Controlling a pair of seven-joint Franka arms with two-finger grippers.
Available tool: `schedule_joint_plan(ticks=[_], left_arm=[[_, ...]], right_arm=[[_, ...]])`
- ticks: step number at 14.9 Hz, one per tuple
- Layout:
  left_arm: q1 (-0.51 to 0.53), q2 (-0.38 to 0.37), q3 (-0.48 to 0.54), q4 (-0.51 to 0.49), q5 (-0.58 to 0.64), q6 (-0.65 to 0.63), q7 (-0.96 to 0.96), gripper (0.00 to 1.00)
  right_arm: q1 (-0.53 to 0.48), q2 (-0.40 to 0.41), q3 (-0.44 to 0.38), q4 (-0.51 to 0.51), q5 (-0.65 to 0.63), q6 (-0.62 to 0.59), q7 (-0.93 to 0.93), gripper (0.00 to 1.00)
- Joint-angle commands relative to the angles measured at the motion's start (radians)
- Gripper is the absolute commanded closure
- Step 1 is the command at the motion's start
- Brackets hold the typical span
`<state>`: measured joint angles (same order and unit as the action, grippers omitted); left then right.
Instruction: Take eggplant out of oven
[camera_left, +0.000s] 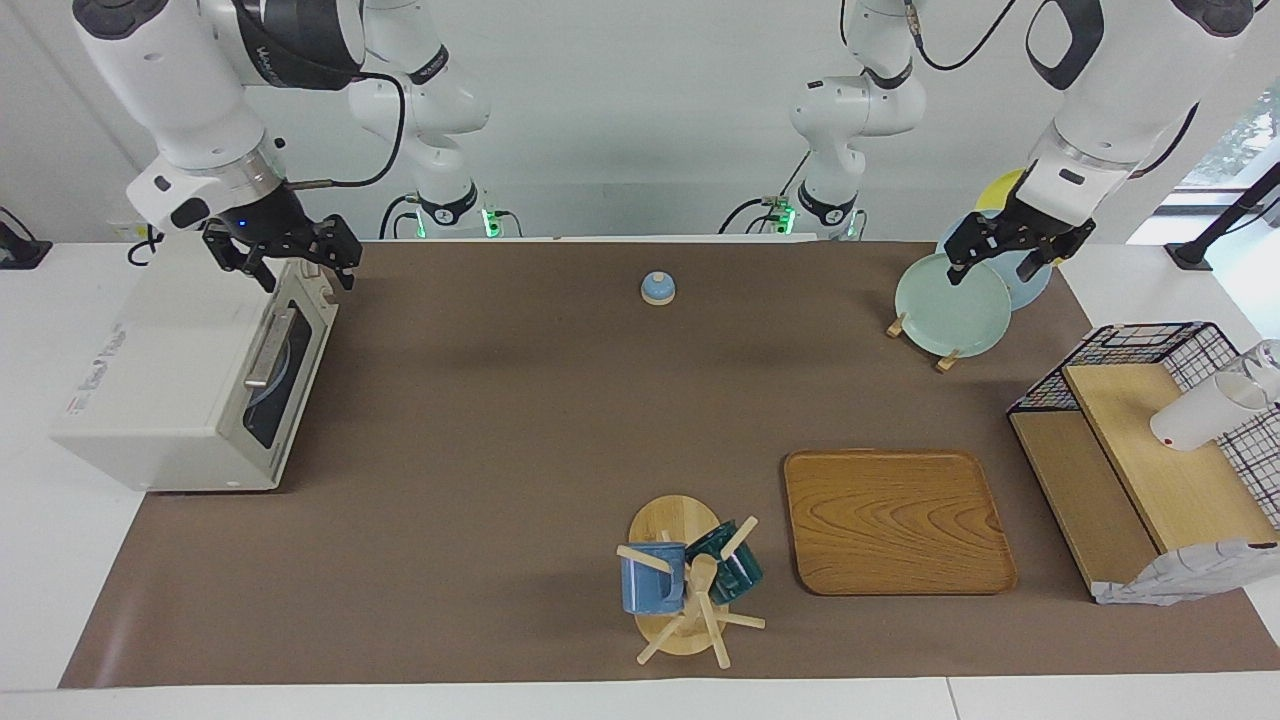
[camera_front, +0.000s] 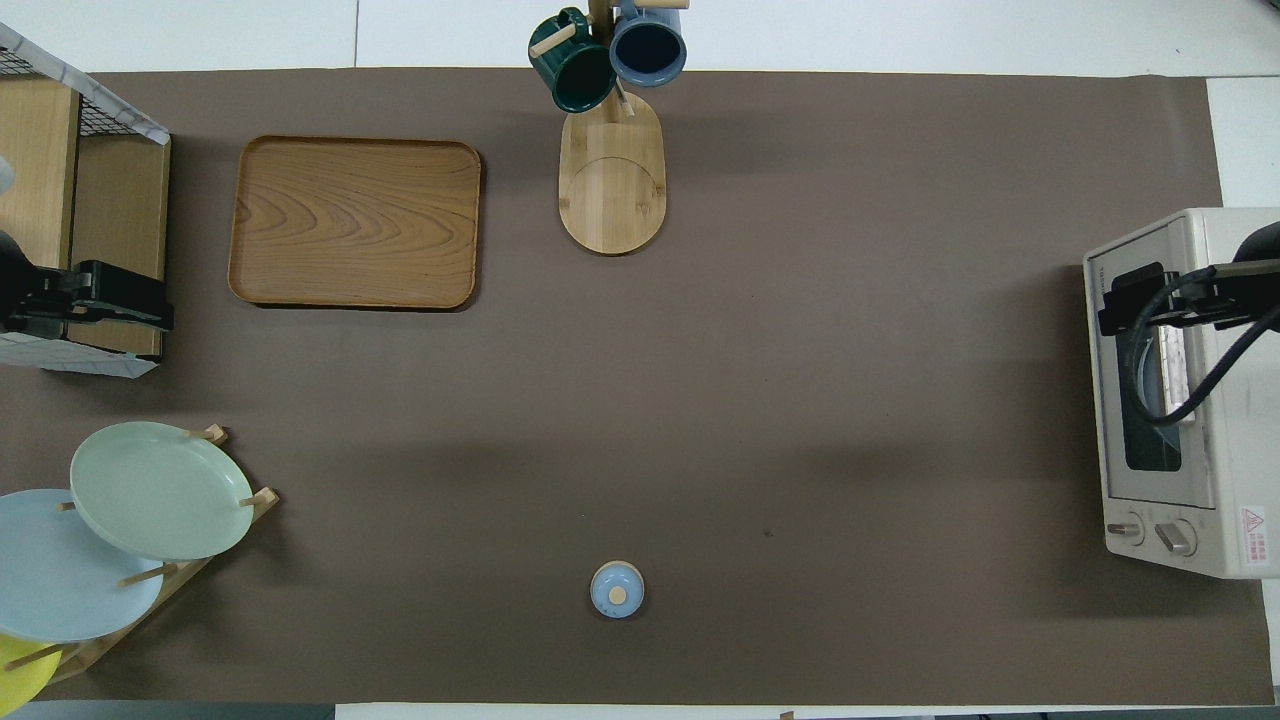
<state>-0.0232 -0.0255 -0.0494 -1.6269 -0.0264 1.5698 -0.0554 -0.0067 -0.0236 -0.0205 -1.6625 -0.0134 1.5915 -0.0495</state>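
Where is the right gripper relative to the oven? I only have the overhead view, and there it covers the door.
Observer: The right gripper hangs open above the oven, apparently not touching it.
Operator: Is the door down?
Observer: No. The door is shut, and its bar handle is free.
Operator: And the left gripper?
Observer: The left gripper waits open, up in the air over the green plate in the rack.

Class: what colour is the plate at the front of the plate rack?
Pale green plate, clearest in the facing view.
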Motion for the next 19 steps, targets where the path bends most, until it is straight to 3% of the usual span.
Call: schedule_joint_plan(ticks=[1, 14, 15, 16, 17, 19], left_arm=[[0.002, -0.016, -0.001, -0.005, 0.016, -0.007, -0.001, 0.0], [0.002, -0.016, -0.001, -0.005, 0.016, -0.007, -0.001, 0.0], [0.002, -0.016, -0.001, -0.005, 0.016, -0.007, -0.001, 0.0], [0.002, -0.016, -0.001, -0.005, 0.016, -0.007, -0.001, 0.0], [0.002, -0.016, -0.001, -0.005, 0.016, -0.007, -0.001, 0.0], [0.002, -0.016, -0.001, -0.005, 0.016, -0.007, -0.001, 0.0]], right_arm=[[-0.006, -0.007, -0.003, -0.008, 0.018, 0.016, -0.023, 0.0], [-0.015, -0.029, -0.018, -0.026, 0.023, 0.013, -0.021, 0.0], [-0.012, -0.036, -0.025, -0.046, 0.023, 0.034, -0.033, 0.4], [-0.007, -0.041, -0.027, -0.058, 0.021, 0.051, -0.041, 0.88], [-0.006, -0.055, -0.027, -0.092, 0.009, 0.062, -0.041, 1.0], [-0.009, -0.097, -0.03, -0.198, 0.004, 0.134, -0.04, 1.0]])
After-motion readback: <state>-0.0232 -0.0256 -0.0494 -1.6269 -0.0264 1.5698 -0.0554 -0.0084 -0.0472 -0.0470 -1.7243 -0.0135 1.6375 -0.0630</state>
